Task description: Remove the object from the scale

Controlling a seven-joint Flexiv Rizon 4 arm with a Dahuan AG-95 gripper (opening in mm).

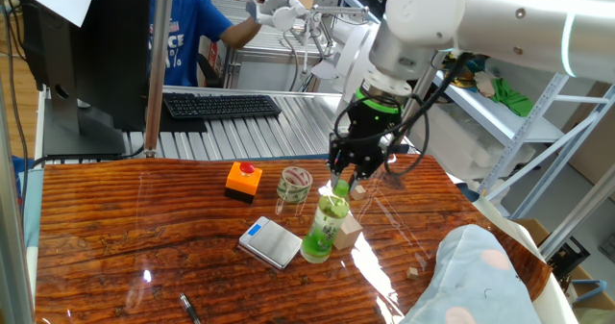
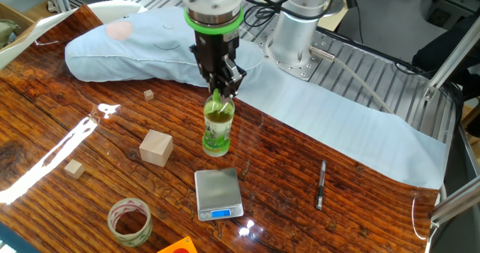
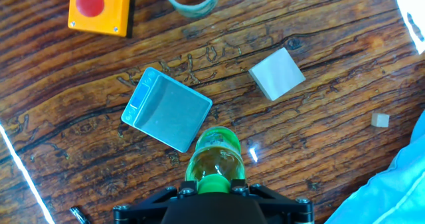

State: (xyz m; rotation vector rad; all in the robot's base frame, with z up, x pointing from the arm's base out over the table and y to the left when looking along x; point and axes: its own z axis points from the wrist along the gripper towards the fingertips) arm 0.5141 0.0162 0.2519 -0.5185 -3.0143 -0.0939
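Wood-grain tabletop [image 2: 360, 200] — green drink bottle [image 2: 217, 130] hangs upright just beside the digital scale [image 2: 218, 194], off its platform — gripper [image 2: 222, 92] fingers clamped on its cap.

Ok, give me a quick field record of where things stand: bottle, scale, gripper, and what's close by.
bottle: green drink bottle, held upright above the table, beside the scale, not on it
scale: silver square, platform bare, blue display lit
gripper: at the bottle's cap, from above; holding it
nearby: wooden cube, tape roll, orange button box, pen
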